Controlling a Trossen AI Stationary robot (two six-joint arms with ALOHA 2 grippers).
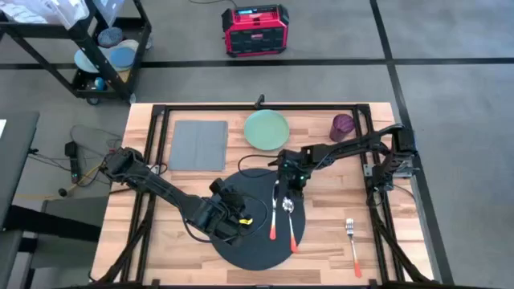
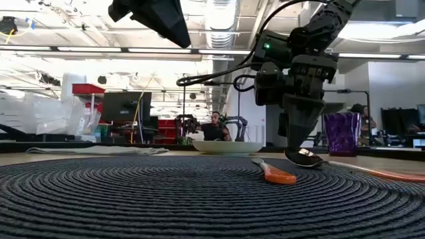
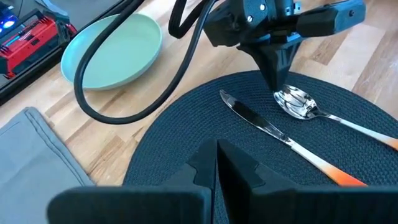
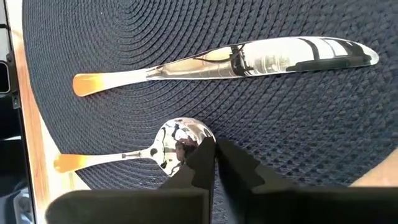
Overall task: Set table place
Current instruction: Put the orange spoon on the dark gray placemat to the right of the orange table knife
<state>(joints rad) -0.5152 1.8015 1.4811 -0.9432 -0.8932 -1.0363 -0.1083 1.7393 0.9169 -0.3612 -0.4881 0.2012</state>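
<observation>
high view: knife (image 1: 275, 210) & spoon (image 1: 288, 217) on placemat (image 1: 241, 245); right claw (image 1: 288, 189) clenched over spoon bowl; left claw (image 1: 242, 218) clenched.

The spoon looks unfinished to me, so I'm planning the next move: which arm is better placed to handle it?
Right. Its pincer sits directly over the spoon bowl on the placemat, fingers shut. The left pincer hovers over the placemat's left part, farther away.
</observation>
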